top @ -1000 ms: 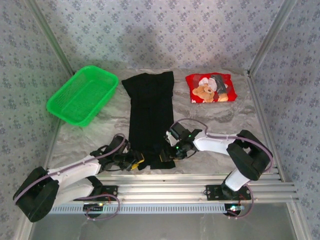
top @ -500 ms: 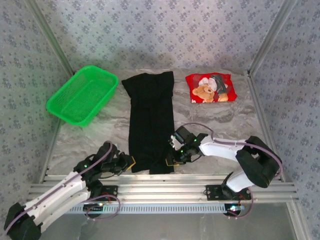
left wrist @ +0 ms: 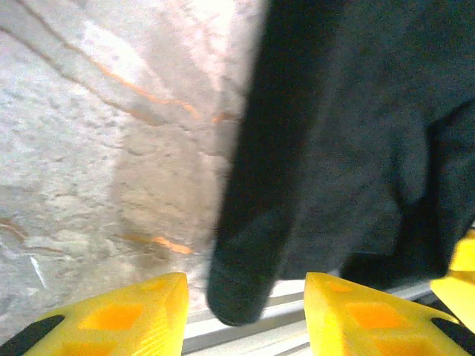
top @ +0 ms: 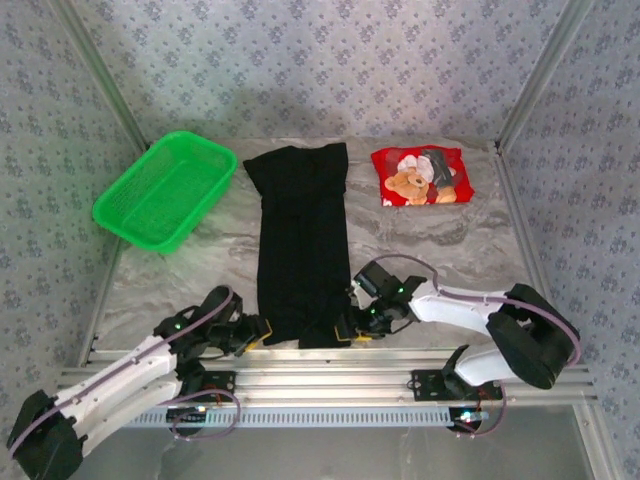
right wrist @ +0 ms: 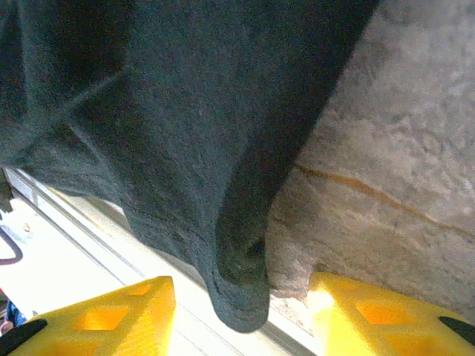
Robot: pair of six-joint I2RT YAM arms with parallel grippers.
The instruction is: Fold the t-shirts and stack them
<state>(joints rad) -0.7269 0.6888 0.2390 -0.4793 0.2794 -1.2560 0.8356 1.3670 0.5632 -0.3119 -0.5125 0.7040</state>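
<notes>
The black t-shirt (top: pixel 302 240) is matt, soft, fuzzy cloth; the red t-shirt (top: pixel 417 176) is printed cloth. The table (top: pixel 450 235) looks like matt veined stone — grainy close up. The basket (top: pixel 165 190) is green plastic mesh. The left gripper (left wrist: pixel 245 289) and right gripper (right wrist: pixel 239 289) each have 2 smooth yellow plastic fingers.

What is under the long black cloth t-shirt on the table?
The grey marbled table top shows all around the long black cloth t-shirt, and its near corners reach the pale metal rail at the table's edge. Whatever lies beneath its middle is covered by the cloth.
</notes>
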